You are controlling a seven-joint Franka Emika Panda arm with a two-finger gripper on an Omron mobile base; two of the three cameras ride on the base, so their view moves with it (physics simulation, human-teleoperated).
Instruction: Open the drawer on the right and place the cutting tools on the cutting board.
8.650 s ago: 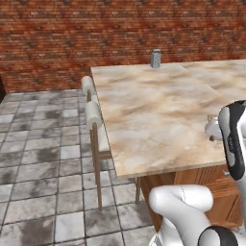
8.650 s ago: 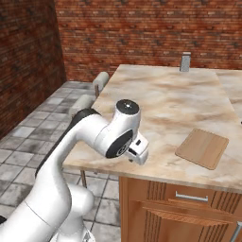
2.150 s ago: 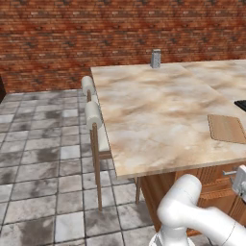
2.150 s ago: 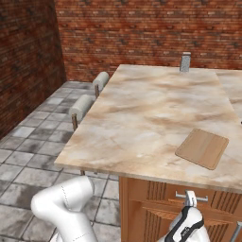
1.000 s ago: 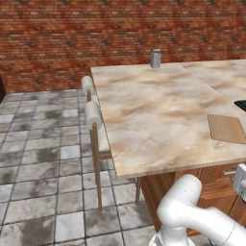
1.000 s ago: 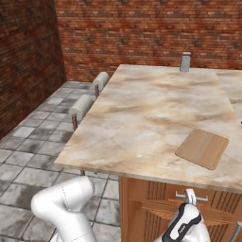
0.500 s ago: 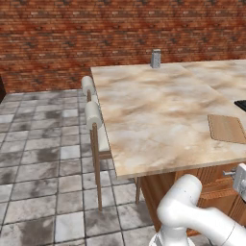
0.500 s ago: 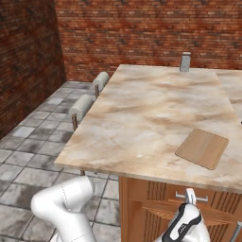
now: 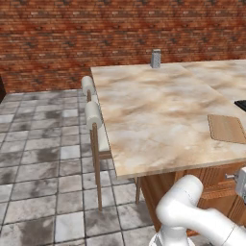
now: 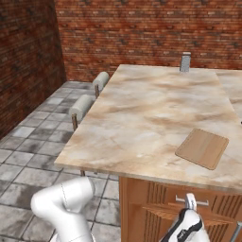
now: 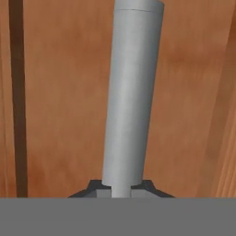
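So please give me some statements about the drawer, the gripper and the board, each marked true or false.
1. The gripper is shut on the drawer handle. True.
2. The drawer is pulled far out. False: its front sits level with the cabinet front.
3. The board has a knife on it. False: it is bare.
4. A grey canister stands at the far edge of the counter. True.
5. Two stools stand at the counter's left side. True.
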